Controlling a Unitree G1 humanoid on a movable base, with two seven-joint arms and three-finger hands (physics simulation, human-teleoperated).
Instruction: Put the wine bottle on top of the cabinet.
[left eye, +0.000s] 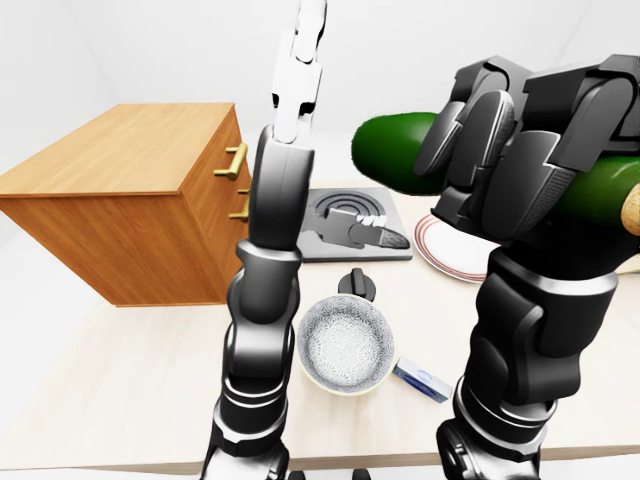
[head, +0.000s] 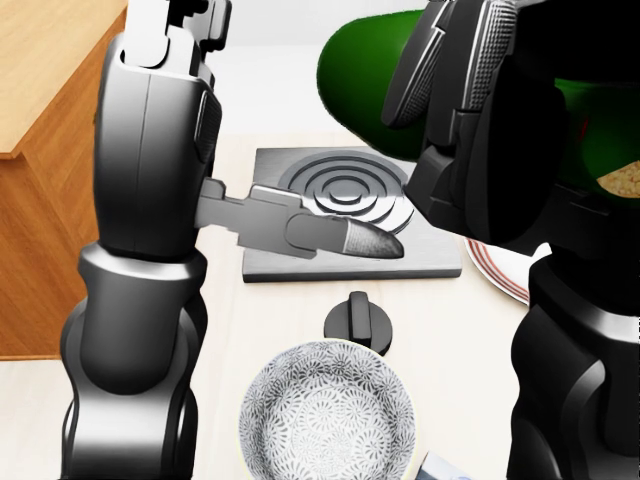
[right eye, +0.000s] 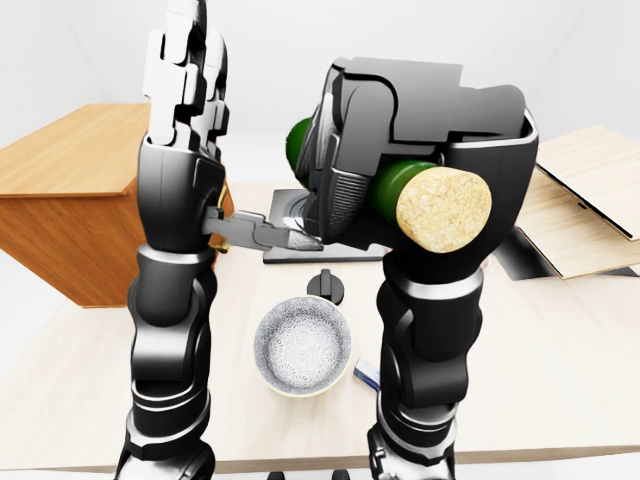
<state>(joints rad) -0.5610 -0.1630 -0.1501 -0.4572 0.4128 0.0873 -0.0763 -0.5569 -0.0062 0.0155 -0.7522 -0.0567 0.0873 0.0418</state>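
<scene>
Wine bottle: glossy dark green glass, smooth; stopper end of rough, speckled tan cork.
Cabinet: matt orange-brown wood with visible grain; handles of polished brass-coloured metal.
Stove plate: brushed grey metal, satin sheen, with concentric ridged rings.
Knob: matt black plastic.
Bowl: glazed ceramic, fine grey-white speckled pattern, cream rim.
Plate: glossy white ceramic with red rim lines.
Worktop: pale, matt light wood.
Right hand and left hand: semi-gloss black plastic; finger pads finely textured grey.
</scene>
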